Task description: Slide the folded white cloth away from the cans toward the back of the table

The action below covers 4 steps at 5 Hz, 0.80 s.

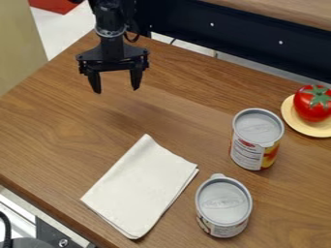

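The black gripper (116, 89) hangs over the upper left part of the wooden table, open, with nothing between its fingers. Nearest to it is a folded white cloth (141, 186), lying flat lower down near the table's front left edge. Right of the cloth stands a can (223, 206) with a grey lid, upright. Another upright can (257, 139), with a yellow and red label, is above and to the right of the first, apart from it. At the right edge a red tomato (313, 103) with a green top rests on a pale yellow plate (310, 130).
The wooden table (45, 126) has its edge along the lower left. Behind it runs a dark rail (246, 36) under a wooden shelf (284, 10). Metal and black equipment (57, 237) sits at the bottom left corner, below the table edge.
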{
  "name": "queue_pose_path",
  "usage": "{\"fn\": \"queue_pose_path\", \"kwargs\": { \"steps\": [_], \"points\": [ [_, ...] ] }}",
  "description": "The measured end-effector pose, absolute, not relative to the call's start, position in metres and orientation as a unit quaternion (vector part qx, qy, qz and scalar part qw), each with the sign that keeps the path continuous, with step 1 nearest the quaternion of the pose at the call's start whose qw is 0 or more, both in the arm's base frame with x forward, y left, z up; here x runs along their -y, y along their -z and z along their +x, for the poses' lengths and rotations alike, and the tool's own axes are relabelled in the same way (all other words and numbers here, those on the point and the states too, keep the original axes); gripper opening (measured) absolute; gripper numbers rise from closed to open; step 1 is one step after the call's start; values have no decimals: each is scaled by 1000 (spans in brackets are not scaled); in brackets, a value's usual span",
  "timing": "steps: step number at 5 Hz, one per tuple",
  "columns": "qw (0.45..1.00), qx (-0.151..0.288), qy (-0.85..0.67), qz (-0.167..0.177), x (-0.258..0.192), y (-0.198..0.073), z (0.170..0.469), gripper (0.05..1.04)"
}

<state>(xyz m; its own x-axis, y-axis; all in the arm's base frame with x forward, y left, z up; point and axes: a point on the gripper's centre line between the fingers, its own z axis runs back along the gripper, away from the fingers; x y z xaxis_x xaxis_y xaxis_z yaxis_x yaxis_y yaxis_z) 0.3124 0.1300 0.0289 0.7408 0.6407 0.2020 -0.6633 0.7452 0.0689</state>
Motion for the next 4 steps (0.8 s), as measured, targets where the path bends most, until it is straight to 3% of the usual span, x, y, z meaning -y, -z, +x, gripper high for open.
{"fn": "queue_pose_path", "kwargs": {
  "steps": [1,4],
  "points": [
    [931,65,-353,68,-128,-19,306,996],
    [942,72,-326,22,-88,-40,258,964]
  ]
}}
